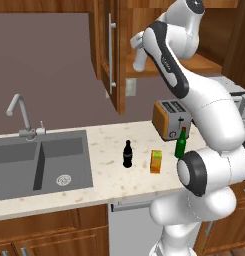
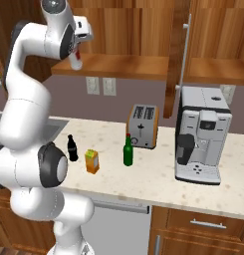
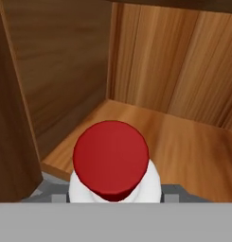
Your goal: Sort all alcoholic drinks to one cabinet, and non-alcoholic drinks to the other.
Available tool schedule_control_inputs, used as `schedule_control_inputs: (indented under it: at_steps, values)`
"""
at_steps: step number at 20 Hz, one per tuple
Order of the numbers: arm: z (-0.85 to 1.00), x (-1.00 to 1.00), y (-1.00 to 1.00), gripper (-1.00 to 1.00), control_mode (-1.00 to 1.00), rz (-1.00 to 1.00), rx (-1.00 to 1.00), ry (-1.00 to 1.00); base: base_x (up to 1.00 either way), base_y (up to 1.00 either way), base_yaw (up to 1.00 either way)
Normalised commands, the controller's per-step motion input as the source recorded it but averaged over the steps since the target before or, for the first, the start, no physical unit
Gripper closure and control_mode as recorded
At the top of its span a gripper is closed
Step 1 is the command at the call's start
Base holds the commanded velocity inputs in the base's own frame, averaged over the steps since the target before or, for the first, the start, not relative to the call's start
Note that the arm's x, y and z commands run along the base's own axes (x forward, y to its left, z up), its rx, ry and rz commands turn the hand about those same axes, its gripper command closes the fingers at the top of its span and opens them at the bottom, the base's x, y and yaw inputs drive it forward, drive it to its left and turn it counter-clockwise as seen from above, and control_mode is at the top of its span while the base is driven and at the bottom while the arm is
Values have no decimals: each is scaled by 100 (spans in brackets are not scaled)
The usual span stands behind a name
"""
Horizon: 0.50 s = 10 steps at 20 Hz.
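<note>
end effector (image 2: 77, 50) grips white bottle (image 1: 140, 59), red cap (image 3: 111, 158), at open cabinet shelf (image 3: 183, 142); no label legible.

White bottle (image 3: 111, 165) — body cut off below its red cap — fingertips visible on either side of it

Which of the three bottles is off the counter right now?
The white bottle with the red cap, gripped by the claw at the open cabinet; the green bottle and cola bottle stand on the counter.

At upper centre the arm (image 1: 169, 60) lifts a white bottle (image 1: 139, 60) by the open cabinet (image 1: 114, 50). Cola (image 1: 127, 154), carton (image 1: 156, 162) and green bottle (image 1: 181, 144) stand mid-frame on the table (image 1: 114, 180).
</note>
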Motion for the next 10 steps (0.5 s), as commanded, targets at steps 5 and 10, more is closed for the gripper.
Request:
schedule_control_inputs:
  at_steps: [5, 10]
  values:
    - [-23, 34, 0, 100, -100, 0, 0, 0, 0, 0, 0]
    - [-24, 36, 0, 100, -100, 0, 0, 0, 0, 0, 0]
